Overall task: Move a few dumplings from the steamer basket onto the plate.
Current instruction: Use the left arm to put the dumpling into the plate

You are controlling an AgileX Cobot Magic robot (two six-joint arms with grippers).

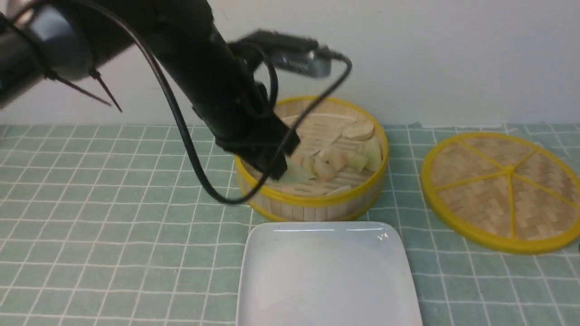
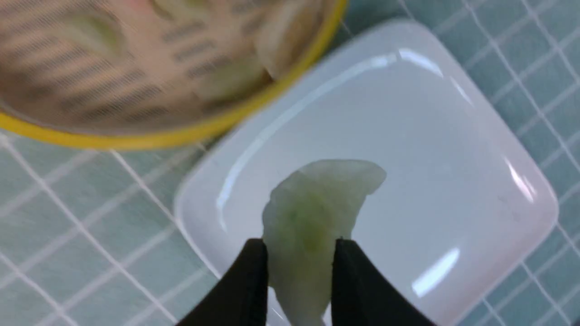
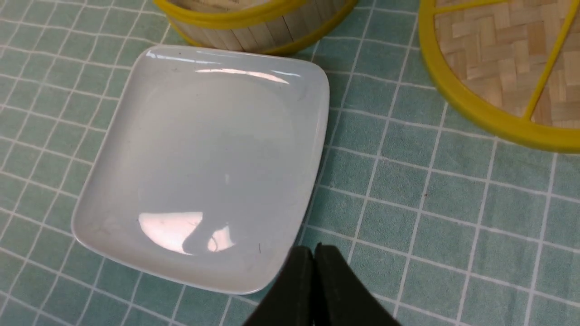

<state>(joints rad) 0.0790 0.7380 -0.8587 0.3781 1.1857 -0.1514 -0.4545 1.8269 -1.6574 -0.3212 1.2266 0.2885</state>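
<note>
A: What is seen at the far left?
B: One left gripper (image 2: 301, 253), beyond the plate. One pale green dumpling (image 2: 317, 203) is clamped between its jaws; in the front view that dumpling is not clearly made out.
A: And next?
B: One steamer basket (image 1: 312, 201) is set just beyond the plate. At least five dumplings (image 1: 359, 131) are held in it; an exact count is prevented by overlap, blur and the left arm (image 1: 199, 72), by which the basket's left part is covered.
A: The plate itself?
B: One plate (image 1: 328, 276) is counted, cut off by the front view's lower edge but shown whole in the right wrist view.
A: Farther right?
B: One woven lid (image 1: 480, 181) is laid beyond the plate and to its right, its edge slightly cropped. One right gripper (image 3: 316, 249) is seen with its jaws together; its base is cut off in the right wrist view.
</note>
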